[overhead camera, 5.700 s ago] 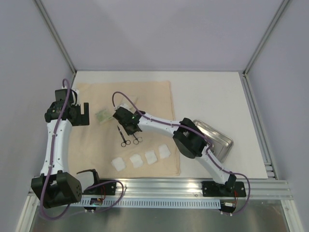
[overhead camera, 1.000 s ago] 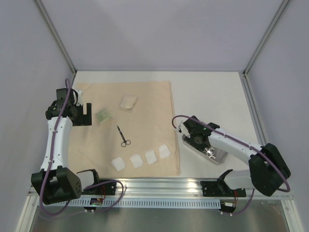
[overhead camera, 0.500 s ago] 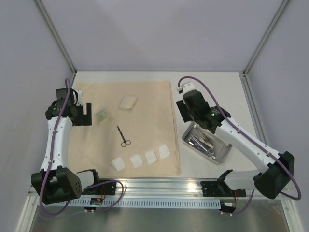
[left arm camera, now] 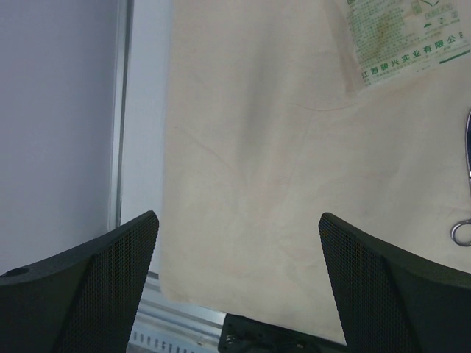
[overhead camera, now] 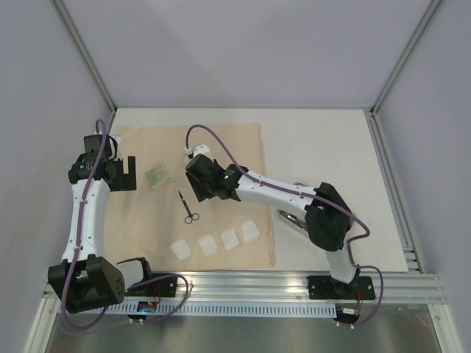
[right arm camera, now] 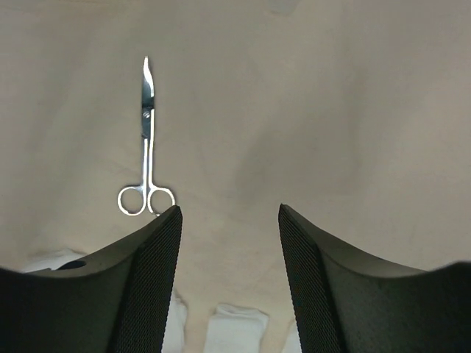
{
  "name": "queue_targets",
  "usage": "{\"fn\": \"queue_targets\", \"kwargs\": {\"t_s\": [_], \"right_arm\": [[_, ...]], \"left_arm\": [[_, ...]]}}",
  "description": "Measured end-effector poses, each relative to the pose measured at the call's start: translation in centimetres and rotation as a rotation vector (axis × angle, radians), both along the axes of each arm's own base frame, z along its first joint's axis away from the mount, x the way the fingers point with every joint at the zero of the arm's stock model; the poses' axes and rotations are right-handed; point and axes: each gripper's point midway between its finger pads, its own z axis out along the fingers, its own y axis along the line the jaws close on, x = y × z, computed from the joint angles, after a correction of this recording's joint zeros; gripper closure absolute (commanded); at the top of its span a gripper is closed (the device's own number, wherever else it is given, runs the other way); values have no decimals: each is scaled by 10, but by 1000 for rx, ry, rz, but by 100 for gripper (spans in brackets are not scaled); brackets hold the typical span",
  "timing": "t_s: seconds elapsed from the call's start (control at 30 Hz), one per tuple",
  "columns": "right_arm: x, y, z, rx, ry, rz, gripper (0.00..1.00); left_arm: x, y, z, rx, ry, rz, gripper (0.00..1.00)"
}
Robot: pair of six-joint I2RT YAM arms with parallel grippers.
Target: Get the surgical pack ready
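A small packet printed in green [left arm camera: 408, 37] is lying on the large beige cloth sheet [overhead camera: 235, 147]. Its Chinese lettering is ending in "有限公司", and the rest is too fine to read. The left gripper [left arm camera: 237, 220] is hovering over bare cloth near the packet, its fingers spread wide. The right gripper [right arm camera: 228, 220] is also hanging spread and empty, just beside the metal scissors [right arm camera: 146, 147] lying flat on the cloth. Four white gauze squares [overhead camera: 208, 244] are sitting in a row near the cloth's front edge. The right arm is hiding most of the shiny steel tray [overhead camera: 291, 218], which is resting off the cloth.
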Motion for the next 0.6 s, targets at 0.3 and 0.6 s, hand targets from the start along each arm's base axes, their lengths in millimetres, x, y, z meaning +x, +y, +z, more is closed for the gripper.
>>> {"fn": "queue_targets", "kwargs": {"t_s": [0.3,0.6], "right_arm": [[-11,75,-51,-11,109,94,50],[-23,87,-110,-125,156,128,62]], "left_arm": [[-1,0,-2,-3,-3,1,0],[-1,-2,0,-11,-12,-6,0]]}}
